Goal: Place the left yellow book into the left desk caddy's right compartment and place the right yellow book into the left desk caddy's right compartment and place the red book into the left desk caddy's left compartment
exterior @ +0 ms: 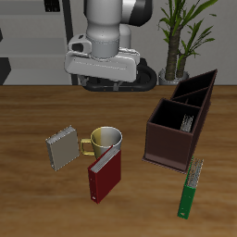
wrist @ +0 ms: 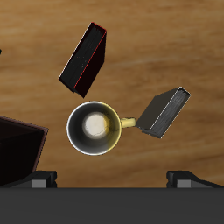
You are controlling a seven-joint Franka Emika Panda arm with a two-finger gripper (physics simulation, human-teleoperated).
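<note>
Overhead, gripper (wrist: 112, 179) hanging above the mug (exterior: 107, 140), jaw spread impossible to tell, red book (exterior: 105, 176) near the tabletop's front edge, one yellow book (exterior: 63, 148) beside the mug's handle, another (exterior: 188, 121) upright inside the left desk caddy (exterior: 171, 148).

mug (wrist: 94, 128) centre | red book (wrist: 84, 59) near | grey-tan book (wrist: 164, 112) – by mug handle

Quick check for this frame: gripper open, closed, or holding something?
Gripper: open, holding nothing. It hangs high above the mug, with no book between its fingertips.
</note>
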